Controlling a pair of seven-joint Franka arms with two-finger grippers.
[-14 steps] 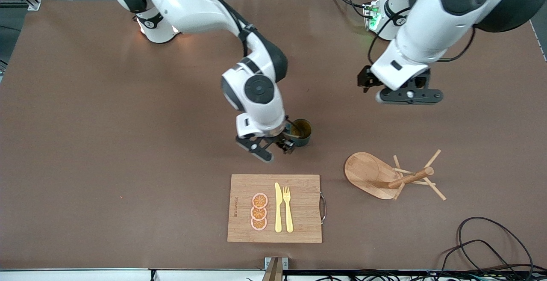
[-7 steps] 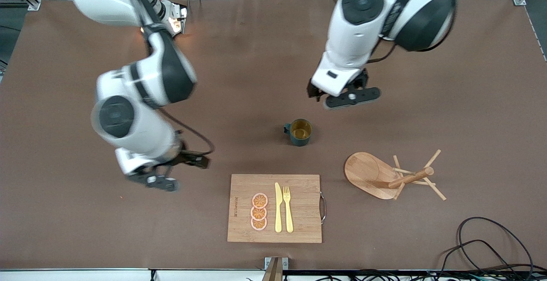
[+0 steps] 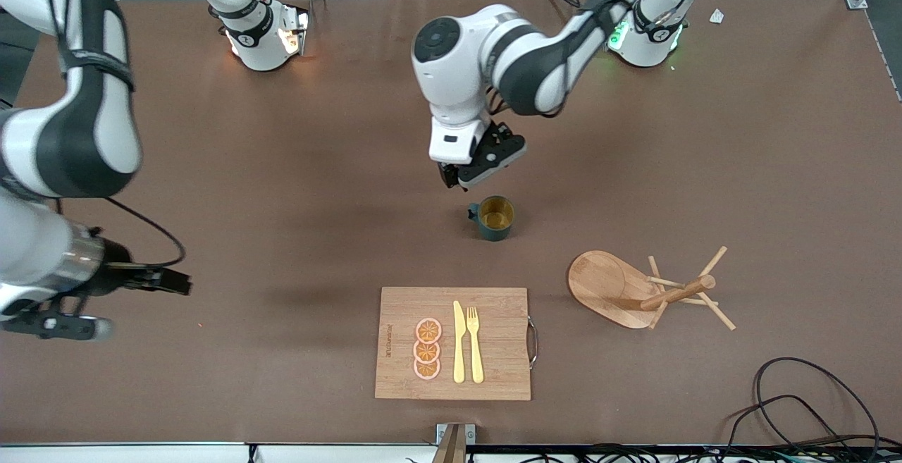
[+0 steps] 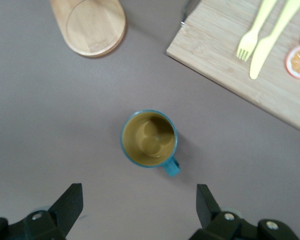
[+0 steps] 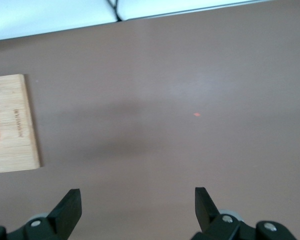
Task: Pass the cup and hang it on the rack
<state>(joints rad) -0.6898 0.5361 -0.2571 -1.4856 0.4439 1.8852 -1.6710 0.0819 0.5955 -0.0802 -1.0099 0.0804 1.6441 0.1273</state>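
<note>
The dark teal cup [image 3: 493,218] stands upright on the brown table, handle toward the right arm's end, tan inside showing. My left gripper [image 3: 468,174] hangs open well above the table beside the cup, on the side farther from the front camera. In the left wrist view the cup [image 4: 149,138] sits ahead of the open left gripper [image 4: 140,205], untouched. The wooden rack [image 3: 609,287] sits toward the left arm's end, its post and pegs pointing that way. My right gripper [image 3: 53,325] is open and empty at the right arm's end; its wrist view shows the right gripper [image 5: 137,207] over bare table.
A wooden cutting board [image 3: 493,371] with a yellow knife, fork and orange slices lies nearer the front camera than the cup. It also shows in the left wrist view [image 4: 215,55] and right wrist view [image 5: 12,145]. Cables [image 3: 810,406] lie at the front corner.
My right gripper has let go of the cup and swung away to its end of the table. My left gripper has moved in to beside the cup. The cup has stayed put.
</note>
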